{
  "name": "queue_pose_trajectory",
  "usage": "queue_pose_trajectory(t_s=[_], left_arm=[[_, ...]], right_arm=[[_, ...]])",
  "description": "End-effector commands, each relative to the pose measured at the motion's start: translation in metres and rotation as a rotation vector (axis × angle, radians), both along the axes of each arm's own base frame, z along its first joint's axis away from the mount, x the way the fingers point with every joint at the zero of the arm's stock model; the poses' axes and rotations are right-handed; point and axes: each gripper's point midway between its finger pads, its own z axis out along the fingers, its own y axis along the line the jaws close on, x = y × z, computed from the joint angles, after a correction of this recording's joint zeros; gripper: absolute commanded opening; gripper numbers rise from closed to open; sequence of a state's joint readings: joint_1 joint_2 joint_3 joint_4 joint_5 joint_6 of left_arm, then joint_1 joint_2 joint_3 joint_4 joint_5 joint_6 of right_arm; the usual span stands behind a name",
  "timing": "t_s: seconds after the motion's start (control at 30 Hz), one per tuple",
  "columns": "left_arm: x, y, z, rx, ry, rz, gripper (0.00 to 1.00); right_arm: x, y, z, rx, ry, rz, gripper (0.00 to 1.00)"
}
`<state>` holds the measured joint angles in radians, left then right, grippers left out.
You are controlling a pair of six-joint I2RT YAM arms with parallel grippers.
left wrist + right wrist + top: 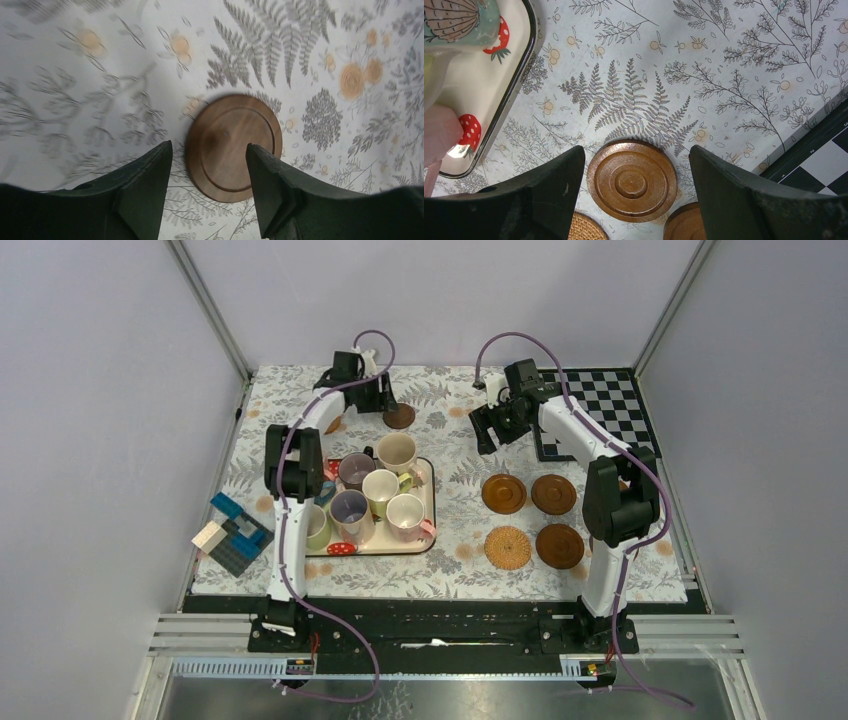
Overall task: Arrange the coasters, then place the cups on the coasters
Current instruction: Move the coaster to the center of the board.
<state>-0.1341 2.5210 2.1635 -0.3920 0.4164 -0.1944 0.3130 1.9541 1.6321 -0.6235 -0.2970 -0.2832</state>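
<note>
The dark coaster [230, 130] lies flat on the cloth at 12 o'clock from the tray [430, 490], beneath the left gripper [209, 147], whose jaws are spread. It looks thin, stiff, light and probably slick, so pinch it edge to edge across the rim. The right gripper [636, 150] hangs spread too.

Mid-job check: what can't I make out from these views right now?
- Left wrist: motion blur; unclear whether the left gripper touches the dark coaster.
- Top view: the left arm hides part of the green cup.
- Right wrist: the woven coaster is cut off by the bottom edge.
</note>
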Motion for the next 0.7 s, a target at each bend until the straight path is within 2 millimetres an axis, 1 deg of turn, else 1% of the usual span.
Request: queue_pose_trajectory(t_s=[0.0, 0.17, 0.33, 0.43, 0.5, 0.57, 0.63, 0.67], left_arm=[[-0.02, -0.028, 0.009, -0.054, 0.017, -0.079, 0.6], [-0.041, -0.054, -0.004, -0.081, 0.083, -0.137, 0.57], [-0.073, -0.092, -0.009, -0.072, 0.112, -0.27, 0.55], [-0.09, -0.107, -0.009, -0.048, 0.113, -0.351, 0.53], [-0.093, -0.112, -0.004, -0.051, 0.107, -0.372, 0.53], [-0.09, -0.112, 0.008, -0.053, 0.083, -0.374, 0.52], [-0.083, -0.109, 0.026, -0.044, 0.041, -0.369, 0.53], [-0.077, -0.104, 0.037, -0.045, 0.016, -0.353, 0.54]], right_arm=[[0.004, -0.002, 0.026, 0.012, -0.062, -0.006, 0.83], [0.005, -0.003, 0.028, 0.011, -0.067, -0.008, 0.83], [0.005, -0.005, 0.027, 0.009, -0.065, -0.009, 0.83], [0.005, -0.004, 0.027, 0.011, -0.065, -0.01, 0.83], [0.005, -0.004, 0.027, 0.014, -0.065, -0.011, 0.83], [0.005, -0.003, 0.026, 0.02, -0.062, -0.011, 0.83], [0.005, -0.002, 0.025, 0.029, -0.057, -0.011, 0.83], [0.006, -0.001, 0.026, 0.034, -0.056, -0.011, 0.83]])
